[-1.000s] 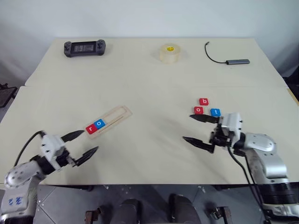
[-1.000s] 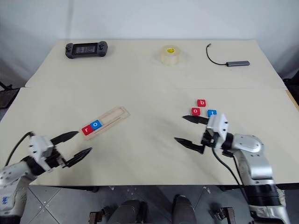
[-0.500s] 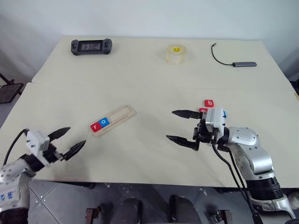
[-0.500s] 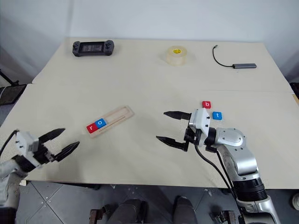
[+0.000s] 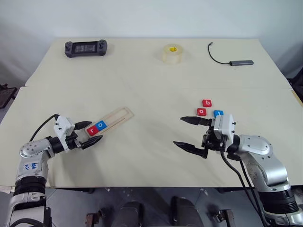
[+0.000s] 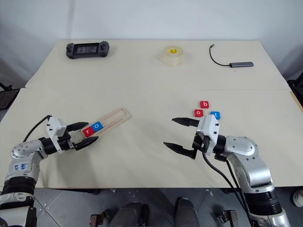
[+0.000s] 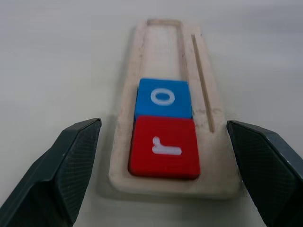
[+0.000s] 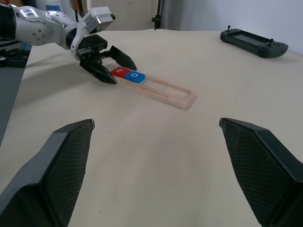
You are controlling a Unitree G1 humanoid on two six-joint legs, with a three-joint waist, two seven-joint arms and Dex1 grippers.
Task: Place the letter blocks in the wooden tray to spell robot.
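The left end effector [image 5: 88, 133] has its two black fingers apart, one on each side of the near end of the wooden tray [image 5: 110, 123], and it holds nothing. I cannot tell if the fingers touch the tray's edges. In the tray's slot, at this end, the red "r" block [image 7: 164, 147] lies with the blue "o" block [image 7: 164, 98] touching it; the rest of the slot is free.

The right end effector [image 5: 190, 134] is also wide apart and empty. It hovers over the worktop [image 5: 151, 85], well to the right of the tray. Just beyond it lie the three loose blocks close together: the red "o" block [image 5: 201, 112], the red "b" block [image 5: 207, 102] and the blue "t" block [image 5: 218, 113].

These blocks look small, flat, stiff and light, probably with smooth faces, so I judge they can slip or turn between the fingers. A hold on two opposite side edges, near the middle, seems the safest. The tray looks light too and may slide on the worktop when a block is pushed in, so steadying it at its long edges would help. The next needed letter is "b".
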